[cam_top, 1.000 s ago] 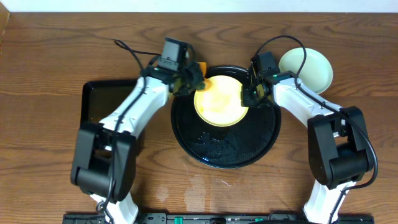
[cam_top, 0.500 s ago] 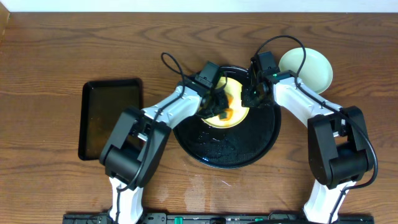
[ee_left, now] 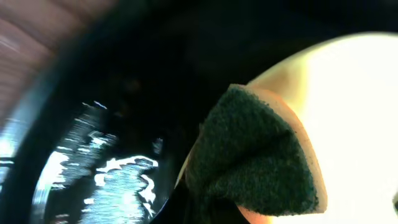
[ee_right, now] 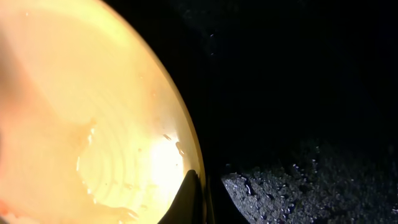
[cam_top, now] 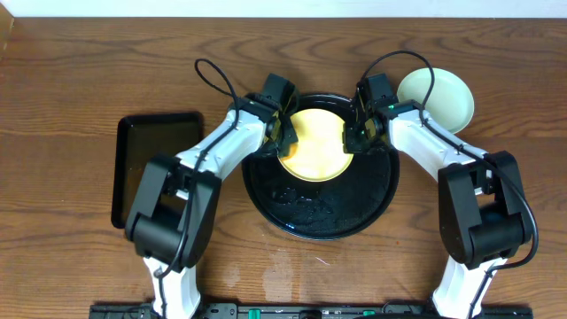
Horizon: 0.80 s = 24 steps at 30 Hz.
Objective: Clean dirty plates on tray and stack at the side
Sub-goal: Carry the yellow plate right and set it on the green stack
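Our left gripper (cam_top: 282, 135) pinches a sponge (ee_left: 255, 155), our right gripper (cam_top: 353, 137) the yellow plate (cam_top: 314, 146); beneath them, wet tray (cam_top: 319, 217) on wooden table (cam_top: 71, 89).

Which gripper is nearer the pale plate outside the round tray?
Right. The right gripper pinches the yellow plate's right rim, on the pale plate's side; the left gripper, holding a sponge, is at the yellow plate's left rim, farther away.

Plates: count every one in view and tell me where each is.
2. A yellow plate lies on the round black tray. A pale green plate sits on the table, beside the tray's far right edge. Others may be stacked beneath it, hidden.
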{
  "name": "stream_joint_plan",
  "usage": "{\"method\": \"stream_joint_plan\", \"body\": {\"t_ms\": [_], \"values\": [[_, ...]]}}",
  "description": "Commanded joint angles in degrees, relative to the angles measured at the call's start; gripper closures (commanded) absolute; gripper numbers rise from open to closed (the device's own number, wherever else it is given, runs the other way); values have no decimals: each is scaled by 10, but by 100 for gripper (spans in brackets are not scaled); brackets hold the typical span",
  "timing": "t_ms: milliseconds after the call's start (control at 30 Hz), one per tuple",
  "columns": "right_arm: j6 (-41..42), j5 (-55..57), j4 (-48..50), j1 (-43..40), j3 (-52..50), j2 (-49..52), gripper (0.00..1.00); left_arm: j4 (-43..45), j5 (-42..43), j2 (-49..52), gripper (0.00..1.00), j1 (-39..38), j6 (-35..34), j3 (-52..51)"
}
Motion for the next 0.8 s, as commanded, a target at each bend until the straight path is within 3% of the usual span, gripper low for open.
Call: {"method": "stream_joint_plan", "body": {"t_ms": [0, 133, 300, 567, 767], "values": [[-36, 51, -21, 5, 14, 11, 99, -2, -151, -81, 93, 26, 25, 20], [-73, 51, -63, 17, 76, -5, 99, -15, -150, -180, 93, 69, 64, 20], [-108, 90, -107, 36, 143, -12, 99, -86, -150, -233, 93, 143, 68, 20], [-156, 264, -169, 90, 236, -12, 99, -187, -123, -237, 92, 272, 68, 10], [-179, 388, -205, 120, 289, -12, 99, -207, -84, -237, 93, 318, 91, 0]]}}
